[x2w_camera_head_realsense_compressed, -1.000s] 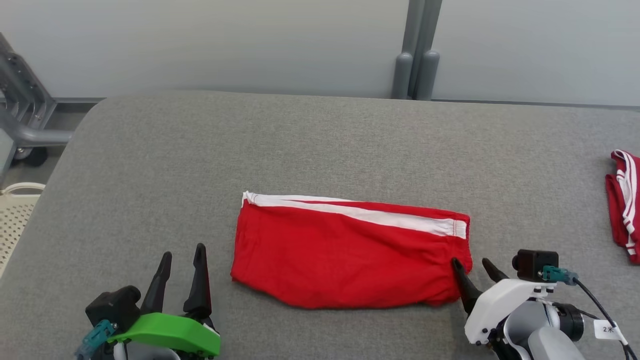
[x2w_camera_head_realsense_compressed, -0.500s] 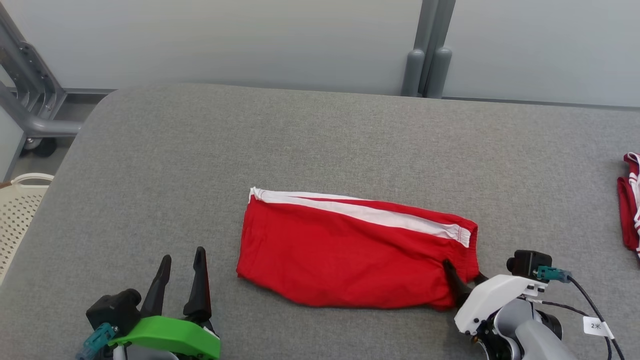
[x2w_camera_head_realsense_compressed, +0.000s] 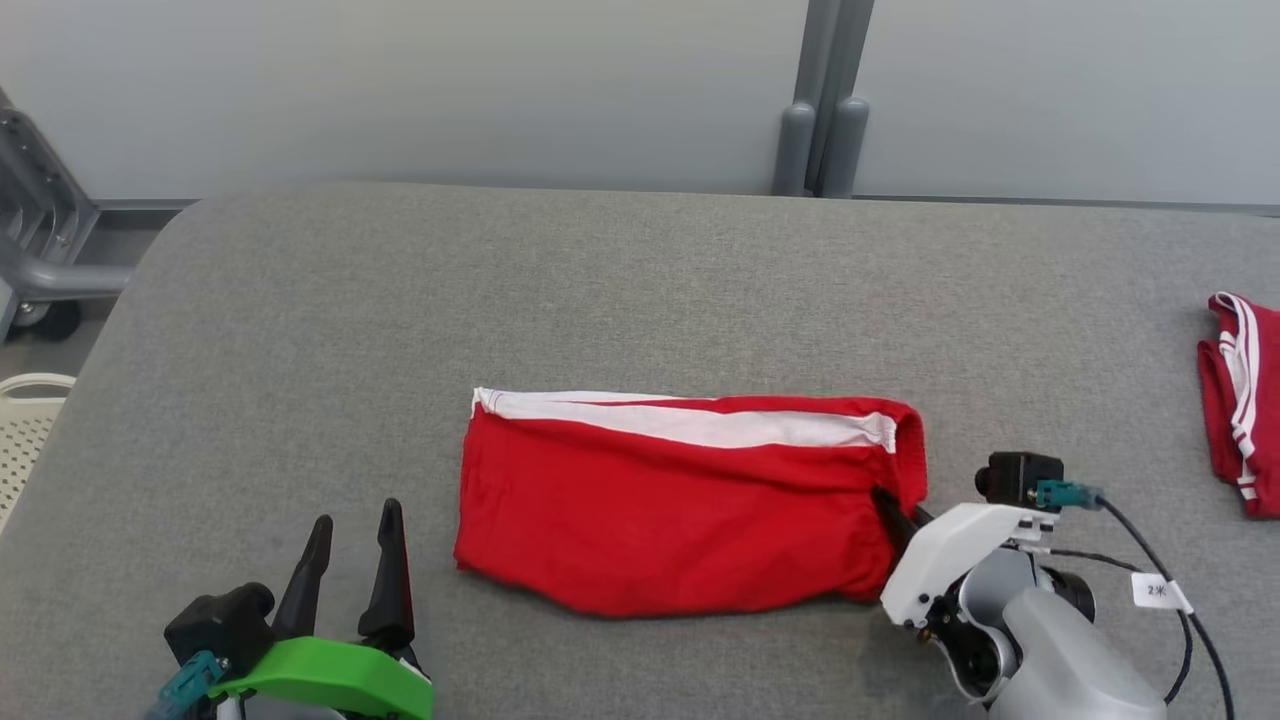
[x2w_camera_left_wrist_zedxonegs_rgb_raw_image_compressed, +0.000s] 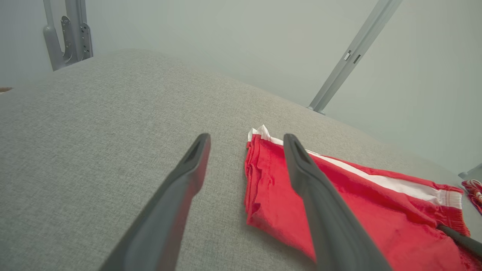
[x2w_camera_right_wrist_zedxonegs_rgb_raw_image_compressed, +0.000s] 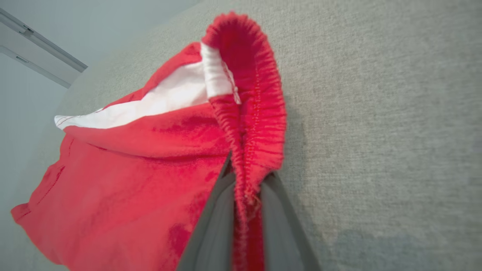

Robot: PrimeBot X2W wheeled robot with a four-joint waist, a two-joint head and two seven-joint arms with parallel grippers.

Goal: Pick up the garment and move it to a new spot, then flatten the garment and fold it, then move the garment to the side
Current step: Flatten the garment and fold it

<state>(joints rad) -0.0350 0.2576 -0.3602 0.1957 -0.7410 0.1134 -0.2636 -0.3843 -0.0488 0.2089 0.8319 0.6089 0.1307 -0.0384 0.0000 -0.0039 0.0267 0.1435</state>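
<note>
Head view: red garment [x2w_camera_head_realsense_compressed: 680, 510] with a white side stripe, folded into a flat oblong, at the middle of the grey tabletop [x2w_camera_head_realsense_compressed: 600, 280], nearer its front edge than its back edge.

Over the front right part of the tabletop, right end effector [x2w_camera_head_realsense_compressed: 893, 508], at the garment's right end and pinched together on the red elastic waistband [x2w_camera_head_realsense_compressed: 908, 450].

Right wrist view: both dark fingers [x2w_camera_right_wrist_zedxonegs_rgb_raw_image_compressed: 214, 233] closed on the gathered waistband, cloth squeezed between them. Beyond the fingertips, waistband curling up in an arch, with the white stripe running away along the far fold.

Over the front left part of the tabletop, left end effector [x2w_camera_head_realsense_compressed: 356, 512], apart from the garment, jaws spread wide, nothing between them.

Left wrist view: left end of the garment just beyond the fingertips, lying flat on the tabletop, not touched.

At the right end of the tabletop, well apart from everything else, second garment [x2w_camera_head_realsense_compressed: 1235, 400], red with white stripes, folded.

Behind the tabletop's back edge, grey post [x2w_camera_head_realsense_compressed: 820, 100] against a pale wall.

Off the tabletop's left end and lower, white perforated basket [x2w_camera_head_realsense_compressed: 25, 430].
</note>
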